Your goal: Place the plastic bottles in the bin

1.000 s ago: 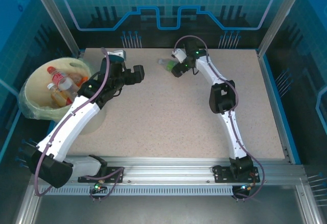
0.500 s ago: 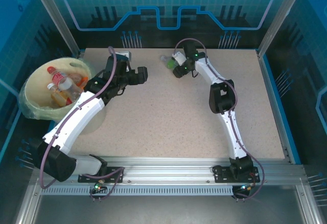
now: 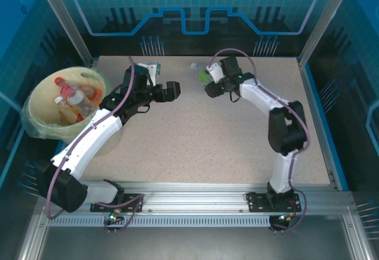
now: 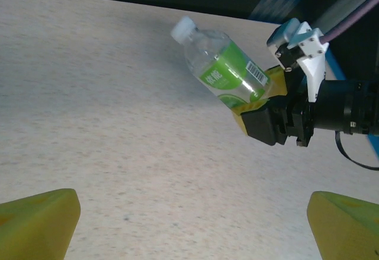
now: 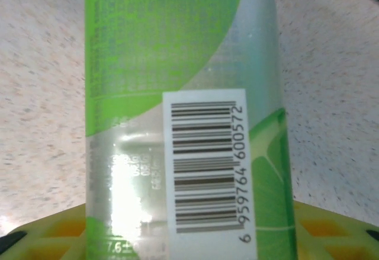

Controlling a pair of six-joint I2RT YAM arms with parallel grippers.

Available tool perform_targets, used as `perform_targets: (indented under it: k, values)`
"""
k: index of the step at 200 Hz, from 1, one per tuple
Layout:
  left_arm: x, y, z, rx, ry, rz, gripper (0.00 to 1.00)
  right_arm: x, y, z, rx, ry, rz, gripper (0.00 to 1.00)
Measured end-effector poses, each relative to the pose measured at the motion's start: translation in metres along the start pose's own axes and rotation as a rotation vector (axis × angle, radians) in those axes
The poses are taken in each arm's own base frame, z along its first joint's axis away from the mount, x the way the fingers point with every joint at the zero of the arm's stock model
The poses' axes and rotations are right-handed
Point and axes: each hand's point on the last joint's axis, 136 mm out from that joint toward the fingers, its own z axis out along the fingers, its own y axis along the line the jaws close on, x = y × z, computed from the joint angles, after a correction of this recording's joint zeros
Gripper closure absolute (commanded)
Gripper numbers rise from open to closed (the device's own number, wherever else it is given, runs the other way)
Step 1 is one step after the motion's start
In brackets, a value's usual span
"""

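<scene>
One green-labelled bottle (image 4: 228,73) is clamped in the right jaws while left jaws gape wide.

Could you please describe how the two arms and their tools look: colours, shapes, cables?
Both the left arm and the right arm have white links with bulky black joints. A grey-purple cable runs along each. The left tool and the right tool have yellow fingers; the right tool's body is black, with a white bracket on top.
</scene>
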Motion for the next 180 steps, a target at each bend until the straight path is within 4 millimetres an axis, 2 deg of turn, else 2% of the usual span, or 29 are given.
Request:
perform_targets:
  k: [32, 66, 108, 137, 169, 180]
  values:
    - [-0.004, -0.023, -0.001, 0.123, -0.003, -0.044, 0.01, 0.009, 0.032, -0.049, 0.008, -0.085, 0.021, 0.72]
    - [-0.005, -0.027, 0.002, 0.146, -0.010, -0.115, 0.01, 0.035, 0.071, -0.084, -0.025, -0.132, 0.093, 0.73]
    - [0.021, -0.036, 0.025, 0.131, 0.069, -0.120, 0.01, 0.068, 0.106, -0.121, -0.064, -0.209, 0.223, 0.73]
    - [0.039, -0.040, 0.042, 0.123, 0.127, -0.135, 0.01, 0.082, 0.117, -0.137, -0.085, -0.271, 0.296, 0.73]
    - [0.054, -0.064, 0.054, 0.201, 0.177, -0.115, 0.01, 0.070, 0.120, -0.148, -0.112, -0.346, 0.324, 0.72]
    - [0.053, -0.070, 0.056, 0.211, 0.171, -0.112, 0.01, 0.069, 0.120, -0.148, -0.114, -0.346, 0.334, 0.72]
